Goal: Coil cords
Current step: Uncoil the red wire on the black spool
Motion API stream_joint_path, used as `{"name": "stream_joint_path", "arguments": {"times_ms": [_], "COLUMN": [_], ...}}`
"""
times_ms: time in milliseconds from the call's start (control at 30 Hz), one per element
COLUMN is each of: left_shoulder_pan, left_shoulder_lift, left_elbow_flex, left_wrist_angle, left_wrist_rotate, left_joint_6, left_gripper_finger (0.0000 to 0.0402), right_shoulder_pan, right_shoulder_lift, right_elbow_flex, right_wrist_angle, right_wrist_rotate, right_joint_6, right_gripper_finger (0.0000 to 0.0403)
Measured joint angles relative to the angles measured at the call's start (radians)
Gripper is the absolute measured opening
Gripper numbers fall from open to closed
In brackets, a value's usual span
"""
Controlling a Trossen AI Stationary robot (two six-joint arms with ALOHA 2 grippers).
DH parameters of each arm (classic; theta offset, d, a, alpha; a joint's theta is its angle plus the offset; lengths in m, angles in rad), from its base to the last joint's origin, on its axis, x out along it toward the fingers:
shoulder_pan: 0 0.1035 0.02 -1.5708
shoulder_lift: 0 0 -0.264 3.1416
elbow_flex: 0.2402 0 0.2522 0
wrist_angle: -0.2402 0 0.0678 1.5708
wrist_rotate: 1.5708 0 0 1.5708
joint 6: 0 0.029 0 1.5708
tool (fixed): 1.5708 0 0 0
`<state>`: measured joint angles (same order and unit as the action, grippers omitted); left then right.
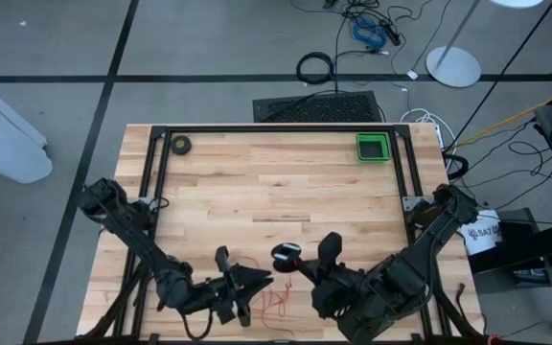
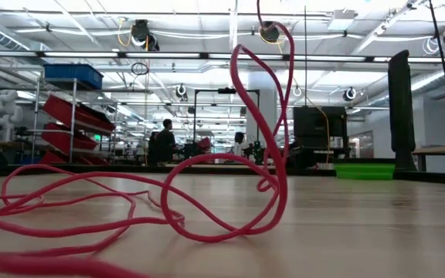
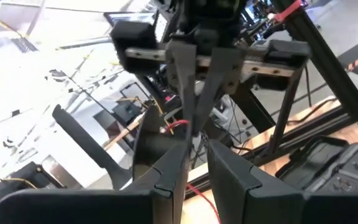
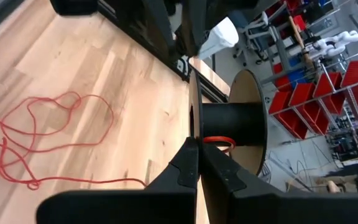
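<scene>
Closest to the table's near edge, loose red wire (image 1: 274,302) of the cords lies in tangled loops on the bare wood, and in the low view (image 2: 207,208) one loop rises upright off the surface while the rest trails flat. Just beside it, the left gripper (image 1: 262,279) points toward the tangle; in its wrist view its 2 fingers (image 3: 166,174) stand close together with a strand of red wire between them, though whether they truly pinch it I cannot tell. Just beyond, the right gripper (image 1: 300,268) holds the spool (image 1: 285,253), a small round dark bundle with a pale centre; its wrist view shows the 2 fingers (image 4: 188,165) pressed onto the rim of a pale flange (image 4: 250,124), with a black core and a few turns of red wire wound on it. Red wire runs from the spool down to the tangle. The wooden table (image 1: 286,182) is bare through its middle. At the far right corner sits 1 green tray (image 1: 373,146); its contents cannot be made out. At the far left lies a small dark tape roll (image 1: 181,145). On the floor beyond the table, a thick black cable loop (image 1: 315,67).
</scene>
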<state>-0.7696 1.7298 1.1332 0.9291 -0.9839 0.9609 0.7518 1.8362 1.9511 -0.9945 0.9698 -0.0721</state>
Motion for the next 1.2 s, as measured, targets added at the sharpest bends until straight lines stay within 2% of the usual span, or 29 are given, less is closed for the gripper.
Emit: {"name": "stream_joint_path", "arguments": {"times_ms": [467, 800, 933, 1200], "left_shoulder_pan": [-0.007, 0.017, 0.018, 0.018], "left_shoulder_lift": [0.0, 0.0, 0.008, 0.009], "left_elbow_flex": [0.0, 0.0, 0.0, 0.0], "left_wrist_angle": [0.003, -0.035, -0.039, -0.042], "left_wrist_rotate": [-0.028, -0.029, -0.029, -0.013], "left_joint_6": [0.042, -0.038, -0.038, -0.04], "left_gripper_finger": [0.0075, 0.0075, 0.0075, 0.0075], "right_shoulder_pan": [0.0, 0.0, -0.004, -0.006], "right_shoulder_lift": [0.0, 0.0, 0.0, 0.0], "right_elbow_flex": [0.0, -0.001, -0.001, -0.001], "right_wrist_angle": [0.006, 0.028, 0.035, 0.045], "right_wrist_rotate": [0.0, -0.014, -0.061, -0.062], "right_joint_6": [0.0, 0.0, 0.0, -0.004], "right_gripper_finger": [0.0, 0.0, 0.0, 0.0]}}
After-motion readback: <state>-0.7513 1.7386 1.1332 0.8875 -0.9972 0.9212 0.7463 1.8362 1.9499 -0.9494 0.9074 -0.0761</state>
